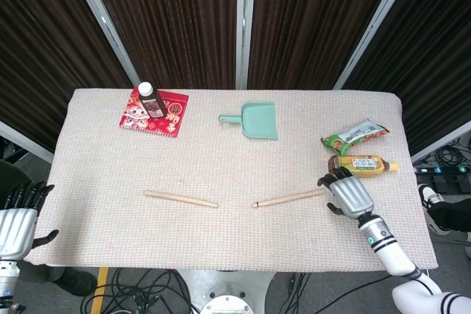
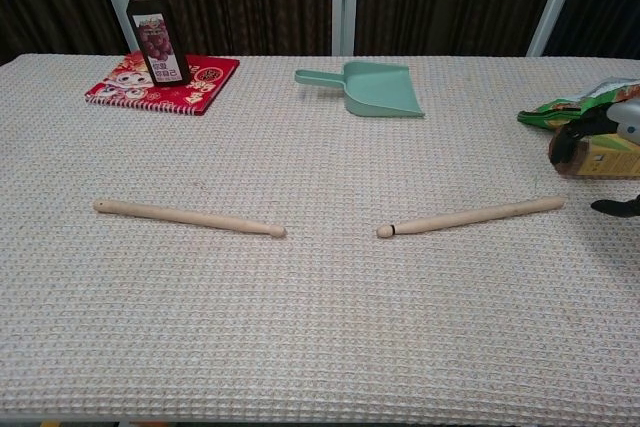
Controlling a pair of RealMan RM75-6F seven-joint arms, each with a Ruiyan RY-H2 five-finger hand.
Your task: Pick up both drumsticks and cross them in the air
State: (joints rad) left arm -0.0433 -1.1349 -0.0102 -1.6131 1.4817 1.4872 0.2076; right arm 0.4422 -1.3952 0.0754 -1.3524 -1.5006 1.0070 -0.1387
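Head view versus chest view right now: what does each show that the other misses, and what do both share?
Only the head view shows the left hand, off the table's near-left corner, and the whole right hand at the right drumstick's butt end.

Only the chest view shows the bottle's label close up.

Both show the left drumstick, dustpan, bottle on the red notebook, and snack packet.
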